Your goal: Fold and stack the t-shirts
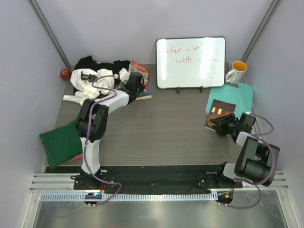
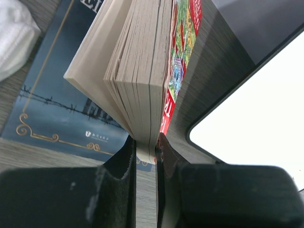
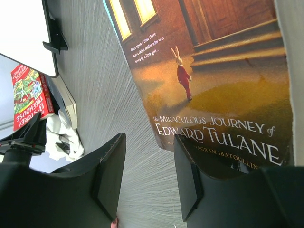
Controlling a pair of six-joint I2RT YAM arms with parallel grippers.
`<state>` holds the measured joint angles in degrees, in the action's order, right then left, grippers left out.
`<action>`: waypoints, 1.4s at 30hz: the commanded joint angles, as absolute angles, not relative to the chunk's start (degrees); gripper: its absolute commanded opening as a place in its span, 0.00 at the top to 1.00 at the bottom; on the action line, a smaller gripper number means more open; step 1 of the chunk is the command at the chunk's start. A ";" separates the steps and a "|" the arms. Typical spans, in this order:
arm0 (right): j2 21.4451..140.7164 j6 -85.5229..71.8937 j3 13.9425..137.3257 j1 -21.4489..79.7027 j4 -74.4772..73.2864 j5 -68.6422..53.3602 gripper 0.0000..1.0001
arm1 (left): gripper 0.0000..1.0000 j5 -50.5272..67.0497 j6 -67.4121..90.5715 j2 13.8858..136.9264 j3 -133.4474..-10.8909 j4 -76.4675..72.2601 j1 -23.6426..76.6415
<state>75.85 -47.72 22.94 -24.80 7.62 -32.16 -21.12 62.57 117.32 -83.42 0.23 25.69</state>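
We see the left end effector (image 2: 146, 151) clamped on a red-covered paperback (image 2: 142, 71) just left of the whiteboard (image 1: 191, 62), heaped white and black t-shirts (image 1: 90, 80) farther left; the right end effector (image 3: 149, 171) is half open at a book's edge off the whiteboard's right.

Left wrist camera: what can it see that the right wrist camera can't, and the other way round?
Only the left wrist view gives a close look at the left gripper pinching the red book by its pages, with a blue book lying beneath it. Only the right wrist view shows the right gripper, half open, next to the rabbit book. Both views share the red book, the whiteboard, a bit of the white shirt and the grey table.
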 commanded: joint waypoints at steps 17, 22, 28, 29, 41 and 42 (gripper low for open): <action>75.94 -47.72 21.18 -24.43 9.14 -33.57 0.50 | 0.53 -30.92 63.19 109.96 -77.44 7.29 29.18; 76.11 -47.72 21.18 -24.43 9.40 -33.58 0.50 | 0.36 -33.66 63.37 107.67 -75.32 8.00 29.18; 76.47 -46.41 21.53 -24.43 9.50 -32.35 0.48 | 0.32 -41.12 62.32 100.39 -72.17 14.06 29.18; 75.86 -46.06 21.62 -24.43 6.79 -30.60 0.43 | 0.31 -41.83 60.40 98.63 -71.11 13.63 29.18; 54.31 -51.33 19.68 -24.78 -3.60 -9.22 0.36 | 0.22 -6.87 43.34 84.27 -56.25 3.16 30.93; 53.97 -50.89 20.73 -24.79 -3.69 -9.92 0.36 | 0.22 -5.55 41.68 85.59 -57.29 3.25 31.72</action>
<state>52.86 -50.94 17.82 -24.49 -1.15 -13.19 -19.51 48.88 81.47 -57.39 5.67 29.41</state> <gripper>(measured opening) 0.636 0.784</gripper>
